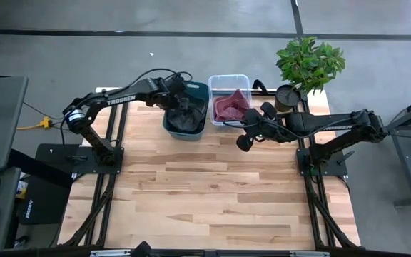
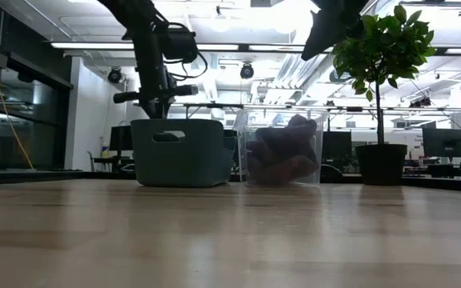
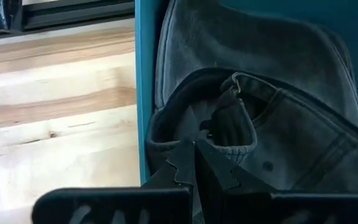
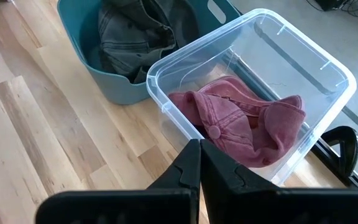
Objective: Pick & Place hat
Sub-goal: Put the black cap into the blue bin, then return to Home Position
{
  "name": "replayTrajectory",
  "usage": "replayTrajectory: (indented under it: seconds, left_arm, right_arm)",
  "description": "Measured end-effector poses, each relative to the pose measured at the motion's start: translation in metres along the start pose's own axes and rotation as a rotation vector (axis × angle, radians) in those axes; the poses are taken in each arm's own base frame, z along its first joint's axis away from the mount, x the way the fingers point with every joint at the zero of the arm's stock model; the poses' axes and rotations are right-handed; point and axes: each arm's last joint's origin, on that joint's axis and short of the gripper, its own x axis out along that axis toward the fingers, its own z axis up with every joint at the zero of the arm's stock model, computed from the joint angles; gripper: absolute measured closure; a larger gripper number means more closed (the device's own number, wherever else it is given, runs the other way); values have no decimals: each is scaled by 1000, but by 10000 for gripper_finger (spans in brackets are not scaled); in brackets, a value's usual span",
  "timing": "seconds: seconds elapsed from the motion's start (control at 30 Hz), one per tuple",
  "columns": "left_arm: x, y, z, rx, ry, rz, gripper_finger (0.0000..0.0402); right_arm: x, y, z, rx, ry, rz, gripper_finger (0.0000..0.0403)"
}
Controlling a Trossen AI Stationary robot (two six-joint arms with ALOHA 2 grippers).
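Observation:
A dark grey hat (image 3: 260, 93) lies crumpled inside the teal bin (image 1: 200, 128) at the table's far side. My left gripper (image 3: 195, 147) reaches down into that bin (image 2: 181, 152) and is shut over the hat. A red hat (image 4: 241, 124) rests on the bottom of the clear plastic bin (image 4: 253, 37) just right of the teal one. My right gripper (image 4: 199, 148) is shut and holds nothing. It hovers over the table at the near right corner of the clear bin (image 1: 228, 77). My left gripper is shut over the grey hat, coming from above and pointing down. The fingertips themselves cover any contact, so I cannot tell how many layers, if any, are held. The hat lies in the bin.
A potted plant (image 1: 309, 63) stands at the far right corner, beside the right arm. The two bins sit side by side along the far edge. Bare wooden table (image 1: 212, 193) spreads across the middle and near side.

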Motion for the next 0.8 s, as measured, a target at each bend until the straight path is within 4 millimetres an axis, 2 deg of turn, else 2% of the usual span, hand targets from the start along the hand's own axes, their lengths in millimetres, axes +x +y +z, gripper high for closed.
replayTrajectory:
  seconds: [0.1,0.37,0.47,0.57,0.8]
  left_arm:
    - [-6,1,1,-15,-7,2,401]
    - [-44,-4,20,2,-52,-13,401]
    - [-59,-7,25,6,-38,-97,401]
    - [-83,-6,30,15,-68,-227,401]
    - [-129,5,26,33,-119,-433,401]
  right_arm:
    - [0,0,0,0,0,0,403]
    - [-3,-1,1,-20,2,31,403]
    - [-9,-5,1,-15,-13,41,403]
    - [-17,-10,2,-17,-29,52,403]
    - [-41,-26,3,1,-91,79,403]
